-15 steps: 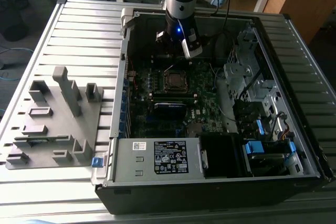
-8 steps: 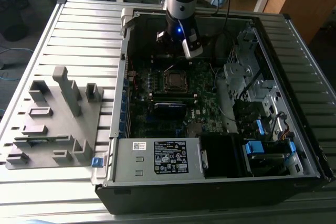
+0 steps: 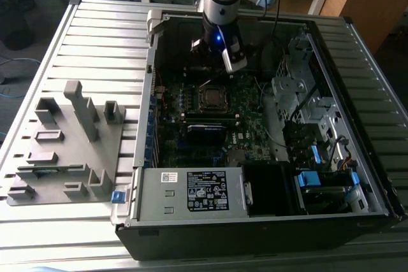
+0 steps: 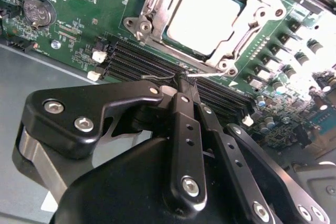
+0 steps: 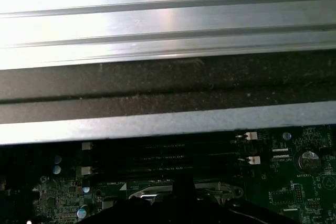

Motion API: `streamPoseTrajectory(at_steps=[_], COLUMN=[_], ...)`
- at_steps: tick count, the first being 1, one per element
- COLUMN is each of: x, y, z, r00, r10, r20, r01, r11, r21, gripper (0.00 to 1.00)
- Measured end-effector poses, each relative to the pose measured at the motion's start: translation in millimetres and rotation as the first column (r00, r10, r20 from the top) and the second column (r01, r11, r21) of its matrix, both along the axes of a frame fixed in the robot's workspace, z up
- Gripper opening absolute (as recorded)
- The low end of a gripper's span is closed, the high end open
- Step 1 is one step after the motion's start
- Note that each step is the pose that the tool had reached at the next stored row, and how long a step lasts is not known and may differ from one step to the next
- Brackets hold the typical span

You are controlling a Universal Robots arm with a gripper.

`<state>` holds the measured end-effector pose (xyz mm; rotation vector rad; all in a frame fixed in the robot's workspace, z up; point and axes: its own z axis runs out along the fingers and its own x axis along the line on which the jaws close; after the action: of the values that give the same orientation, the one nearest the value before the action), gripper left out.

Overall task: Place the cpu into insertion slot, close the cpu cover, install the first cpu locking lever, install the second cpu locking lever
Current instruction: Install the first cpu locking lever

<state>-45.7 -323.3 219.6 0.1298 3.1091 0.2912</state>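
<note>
Claw state first: your gripper (image 4: 182,78) has its two black fingers drawn together, tip against tip, with no gap showing in the second wrist view. Those tips sit right at a thin wire locking lever (image 4: 210,73), which runs along the edge of the socket on the side facing the black memory slots (image 4: 136,61). You cannot tell from this angle whether the wire is pinched between the tips or only touched by them.

The cpu (image 4: 202,17) lies flat in the insertion slot (image 3: 201,97), its pale metal face turned up. The cpu cover (image 4: 151,1) is down over it, the silvery frame lying around the chip and the face showing through the cut-out middle.

On the green motherboard (image 4: 79,30) a round coin battery (image 4: 38,10) sits well apart from the socket.

In the exterior view your arm reaches down into the open computer case (image 3: 376,176), which lies on a slatted metal table (image 3: 102,30). The socket sits just beside the arm's tip. A grey fixture block (image 3: 70,144) rests on the table toward the exterior view's left, outside the case.
</note>
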Motion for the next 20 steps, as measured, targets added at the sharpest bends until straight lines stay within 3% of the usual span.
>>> streamPoseTrajectory(at_steps=[6,20], x=[1.4,7.1], y=[0.0,0.9], z=[-5.6,-6.4], r00=[1.0000,1.0000], r10=[0.000,0.000], r20=[0.0000,0.0001], r01=[0.000,0.000], r11=[1.0000,1.0000], r21=[0.0000,0.0003], gripper=[0.11,0.11])
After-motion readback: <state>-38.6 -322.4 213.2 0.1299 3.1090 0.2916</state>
